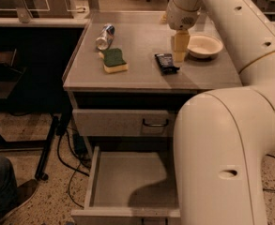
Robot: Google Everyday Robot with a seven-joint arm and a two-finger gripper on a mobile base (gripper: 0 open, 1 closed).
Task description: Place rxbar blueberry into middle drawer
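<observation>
On tabletop (141,76): rxbar blueberry (166,63), flat dark packet, pale print; end effector (179,58) just beside, grip state unclear.

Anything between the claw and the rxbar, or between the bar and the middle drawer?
Nothing visible. The claw hangs just right of the rxbar on the tabletop, with no object between. The middle drawer stands open below; the arm hides its right part.

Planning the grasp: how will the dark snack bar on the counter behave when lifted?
The bar lies flat and thin, so it is probably light and won't roll, but it leaves little edge to grip. Its wrapper seems smooth, so it may slip or crinkle. The gripper hangs between it and the bowl.
</observation>
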